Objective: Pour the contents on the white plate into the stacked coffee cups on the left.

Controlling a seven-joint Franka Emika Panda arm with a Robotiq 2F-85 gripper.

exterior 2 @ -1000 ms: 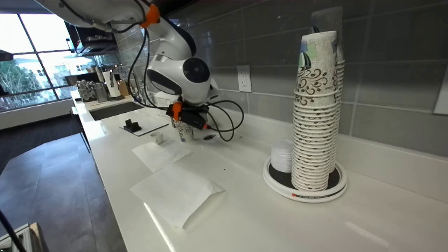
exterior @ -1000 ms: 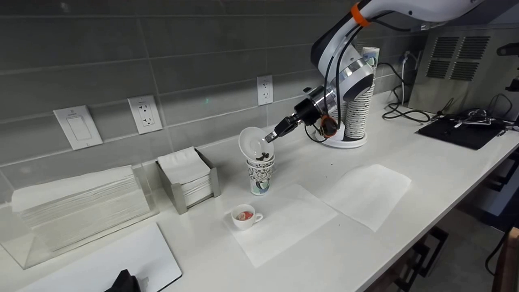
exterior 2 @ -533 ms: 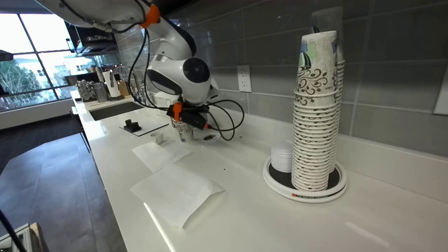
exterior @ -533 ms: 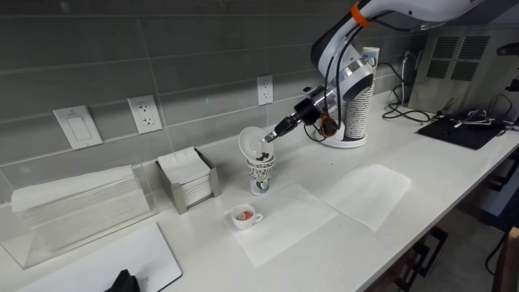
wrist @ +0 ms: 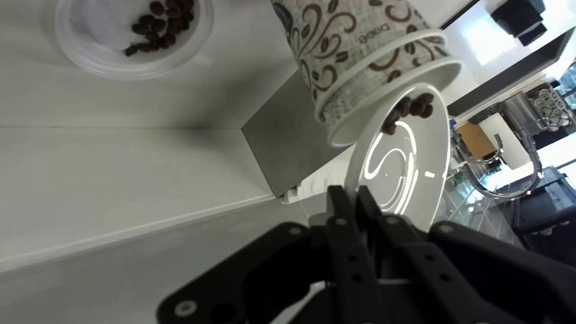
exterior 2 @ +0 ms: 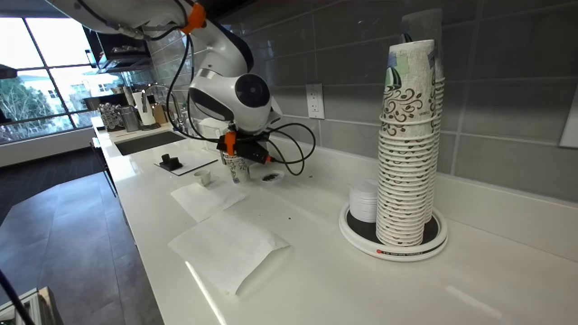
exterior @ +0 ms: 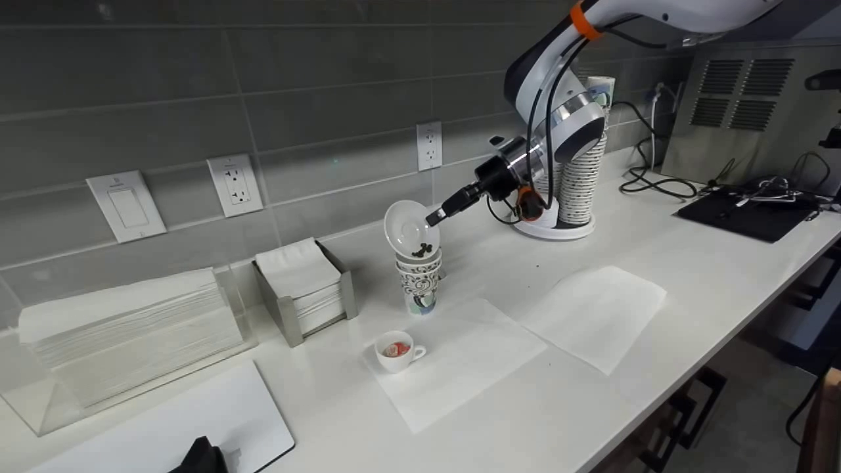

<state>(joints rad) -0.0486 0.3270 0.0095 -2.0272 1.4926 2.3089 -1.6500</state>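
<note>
On the counter (exterior: pixel 525 420), stacked coffee cups (exterior: pixel 418 282) are seen upright; by the gripper (wrist: pixel 352 198), fingers (wrist: pixel 342 229) nearly together, a tilted white plate (exterior: pixel 406 226) is pinched by the rim at the cups' mouth, dark beans (wrist: pixel 405 106) gathered low.

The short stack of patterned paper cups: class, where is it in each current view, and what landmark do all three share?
In an exterior view: short stack near centre, below the tilted white plate.
In an exterior view: short stack left of centre, partly covered.
Wrist view: short stack at top, right of centre.
Shared landmark: black object, bottom left, left, top right respectively.
</note>
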